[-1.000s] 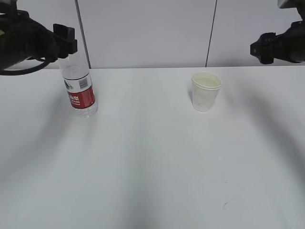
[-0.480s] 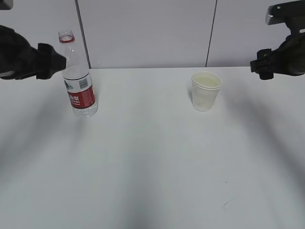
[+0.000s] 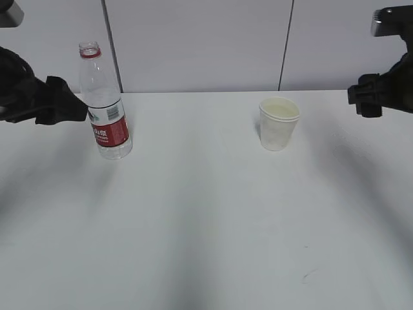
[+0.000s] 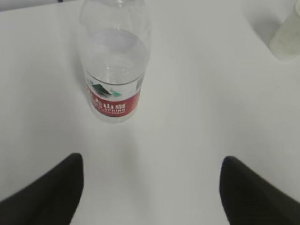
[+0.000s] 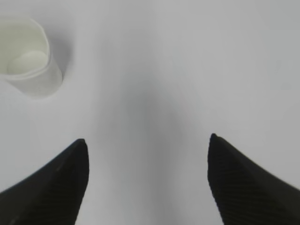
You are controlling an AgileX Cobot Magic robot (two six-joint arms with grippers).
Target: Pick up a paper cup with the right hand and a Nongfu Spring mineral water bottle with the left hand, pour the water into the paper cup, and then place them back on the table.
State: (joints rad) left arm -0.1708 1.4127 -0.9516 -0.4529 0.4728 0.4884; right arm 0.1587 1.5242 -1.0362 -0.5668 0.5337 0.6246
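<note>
The Nongfu Spring mineral water bottle (image 3: 106,106) stands upright on the white table (image 3: 206,213) at the far left, uncapped, with a red-and-white label; it also shows in the left wrist view (image 4: 115,61). The paper cup (image 3: 279,123) stands upright right of centre; it shows in the right wrist view (image 5: 29,58) and blurred in the left wrist view (image 4: 288,33). My left gripper (image 3: 70,106) is open and empty just left of the bottle; its fingertips (image 4: 70,168) are wide apart. My right gripper (image 3: 362,97) is open and empty, off to the right of the cup (image 5: 147,145).
A pale panelled wall (image 3: 193,45) with dark seams stands behind the table's far edge. A small dark scuff (image 3: 308,276) marks the tabletop near the front right.
My left gripper has moved down and slightly left, still close to the bottle. My right gripper has moved slightly right and down. Bottle and cup have not moved.
</note>
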